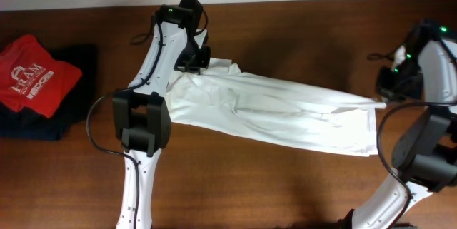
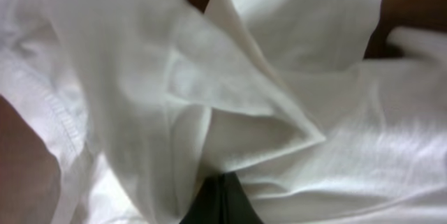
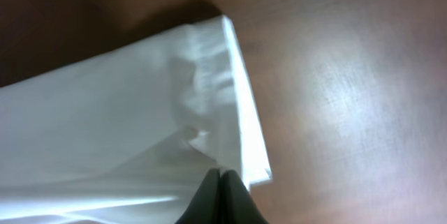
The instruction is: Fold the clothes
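Right wrist view: at the bottom edge the right gripper [image 3: 220, 185] has its dark fingers pressed together, pinching an edge of the white T-shirt [image 3: 105, 126]. The folded hem runs away from the tips, and beyond it lies the bare brown surface [image 3: 349, 77].

Left wrist view: the left gripper [image 2: 220, 197] shows only as a dark wedge at the bottom. Its fingers look closed on the cloth, with loose white folds piled over and beyond it and a stitched hem at the left side.

Seen from overhead, the T-shirt lies stretched long and wrinkled across the middle of the surface between the two grippers. Its left end is bunched under the left gripper and its right end is drawn to a point at the right gripper. At the far left edge, well apart from the T-shirt, a red shirt with white lettering [image 1: 32, 75] lies on a dark folded garment [image 1: 43, 118].
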Robot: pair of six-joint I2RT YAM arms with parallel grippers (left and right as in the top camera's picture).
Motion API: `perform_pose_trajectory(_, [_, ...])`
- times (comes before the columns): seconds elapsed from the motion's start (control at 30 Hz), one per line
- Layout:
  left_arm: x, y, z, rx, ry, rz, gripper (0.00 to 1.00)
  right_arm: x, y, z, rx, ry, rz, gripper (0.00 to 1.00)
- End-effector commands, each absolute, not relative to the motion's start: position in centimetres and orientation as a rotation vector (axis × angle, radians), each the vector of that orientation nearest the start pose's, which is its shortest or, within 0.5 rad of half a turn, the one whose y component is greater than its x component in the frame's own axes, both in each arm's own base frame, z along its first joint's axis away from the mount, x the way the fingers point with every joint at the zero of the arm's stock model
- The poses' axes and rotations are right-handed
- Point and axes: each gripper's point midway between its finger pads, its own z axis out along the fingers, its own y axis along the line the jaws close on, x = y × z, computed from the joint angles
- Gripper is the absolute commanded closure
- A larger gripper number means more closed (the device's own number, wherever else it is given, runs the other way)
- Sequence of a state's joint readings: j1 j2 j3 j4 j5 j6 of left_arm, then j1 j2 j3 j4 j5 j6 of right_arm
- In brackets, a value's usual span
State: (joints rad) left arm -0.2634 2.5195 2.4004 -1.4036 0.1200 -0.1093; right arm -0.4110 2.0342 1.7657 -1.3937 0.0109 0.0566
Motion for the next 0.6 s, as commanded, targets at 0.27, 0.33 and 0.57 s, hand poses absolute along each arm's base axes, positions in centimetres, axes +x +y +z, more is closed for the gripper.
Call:
perform_pose_trajectory(0.27, [42.6, -13.6, 5.8, 0.196, 3.311, -0.188, 1.0, 30.3, -14.7, 10.2, 0.827, 3.261, 0.018, 0.95])
perform_pose_trajectory(0.33, [42.2, -13.5, 5.8, 0.196, 3.328, -0.183, 1.0, 30.0, -14.6, 10.3, 0.829, 3.272, 0.022, 0.95])
perform_pose_trajectory(0.57, [41.2, -13.1, 6.0, 0.193, 3.373, -0.166, 0.98, 28.9, -14.2, 9.5, 0.84, 3.319, 0.032, 0.85])
